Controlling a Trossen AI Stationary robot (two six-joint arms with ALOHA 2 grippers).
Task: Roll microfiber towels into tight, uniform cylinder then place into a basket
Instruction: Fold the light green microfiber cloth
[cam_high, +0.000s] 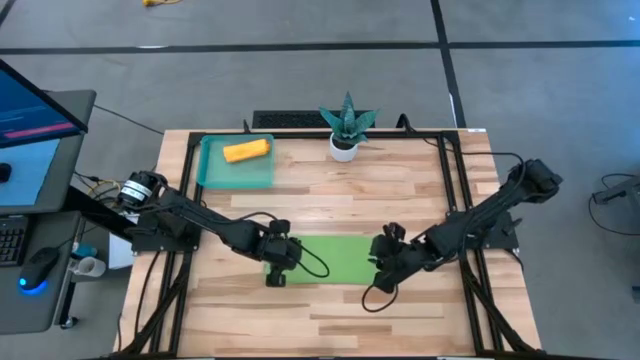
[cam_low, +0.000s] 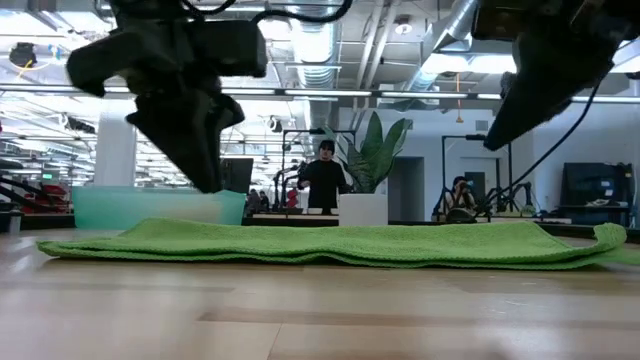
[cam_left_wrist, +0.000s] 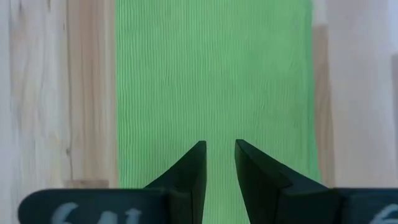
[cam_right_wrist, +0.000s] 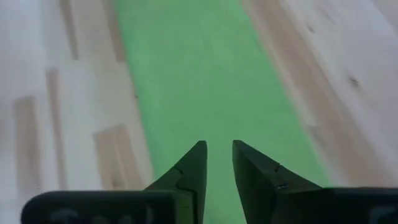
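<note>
With the orange towel (cam_high: 246, 151) already rolled in the teal basket (cam_high: 212, 176), the lime green towel (cam_high: 330, 256) lies folded into a flat strip on the counter (cam_high: 400, 310), the left end effector (cam_high: 278, 262) and right end effector (cam_high: 385, 268) above its ends, fingers slightly apart (gripping nothing); next, probably, pinch one end and roll.

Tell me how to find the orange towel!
Look at the far left corner of the wooden table, where a teal plastic basket sits left of a small potted plant. Inside it lies the orange towel, rolled into a short log. The other towel is green and lies flat between the two grippers.
</note>
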